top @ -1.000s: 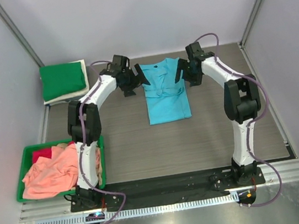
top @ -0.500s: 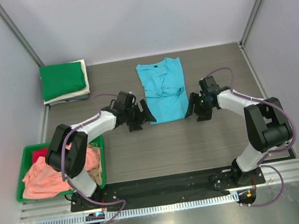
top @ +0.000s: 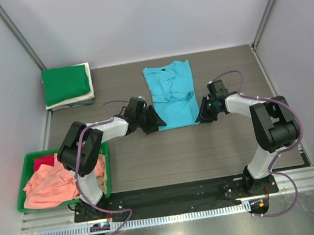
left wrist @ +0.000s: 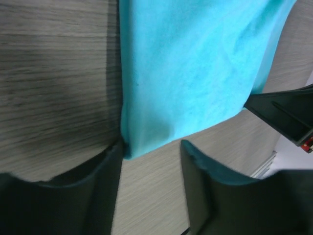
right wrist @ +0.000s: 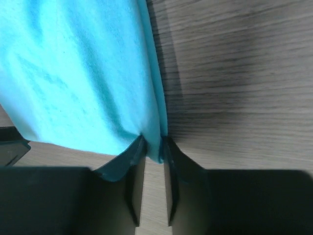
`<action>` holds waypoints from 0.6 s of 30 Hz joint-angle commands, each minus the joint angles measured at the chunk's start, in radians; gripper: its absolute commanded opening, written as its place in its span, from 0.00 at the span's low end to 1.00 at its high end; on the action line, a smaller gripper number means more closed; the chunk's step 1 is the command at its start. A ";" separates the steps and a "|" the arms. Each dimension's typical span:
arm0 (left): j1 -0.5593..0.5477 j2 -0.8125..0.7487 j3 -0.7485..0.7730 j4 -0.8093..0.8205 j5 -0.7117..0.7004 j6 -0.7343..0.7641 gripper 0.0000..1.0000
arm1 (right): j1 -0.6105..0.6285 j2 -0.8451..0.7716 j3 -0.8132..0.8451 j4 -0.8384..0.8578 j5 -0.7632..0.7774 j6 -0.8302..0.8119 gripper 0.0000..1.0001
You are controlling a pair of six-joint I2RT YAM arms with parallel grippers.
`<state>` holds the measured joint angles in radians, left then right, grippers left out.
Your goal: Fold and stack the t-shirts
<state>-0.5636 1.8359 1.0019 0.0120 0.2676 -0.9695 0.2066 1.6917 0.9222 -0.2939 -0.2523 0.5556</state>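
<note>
Stack (top: 68, 86) done; blue shirt (top: 171, 95) half-folded, right gripper (top: 202, 117) pinching its corner, left gripper (top: 155, 123) closing on the other; pink shirt (top: 46, 185) waits.

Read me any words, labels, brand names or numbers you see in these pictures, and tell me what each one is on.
No text can be read in any view.
The sky-blue t-shirt, the folded shirts and the green bin are all plain, with no print, label or number showing.

Left arm (top: 111, 127) and right arm (top: 240, 104): white shells, black joints; mauve cables (top: 227, 74) loop alongside; black bases (top: 91, 207).
</note>
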 commanded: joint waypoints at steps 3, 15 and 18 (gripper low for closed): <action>-0.022 0.048 0.009 0.101 0.012 -0.021 0.26 | -0.003 0.010 0.012 0.030 0.025 0.001 0.05; 0.004 -0.233 0.094 -0.201 -0.139 0.095 0.00 | -0.012 -0.220 0.153 -0.186 0.163 -0.063 0.01; -0.001 -0.233 0.058 -0.198 -0.082 0.069 0.00 | -0.012 -0.218 0.075 -0.180 0.116 -0.049 0.01</action>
<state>-0.5674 1.6279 1.0782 -0.1291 0.1852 -0.9195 0.2001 1.5078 1.0340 -0.4385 -0.1555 0.5213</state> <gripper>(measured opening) 0.011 0.046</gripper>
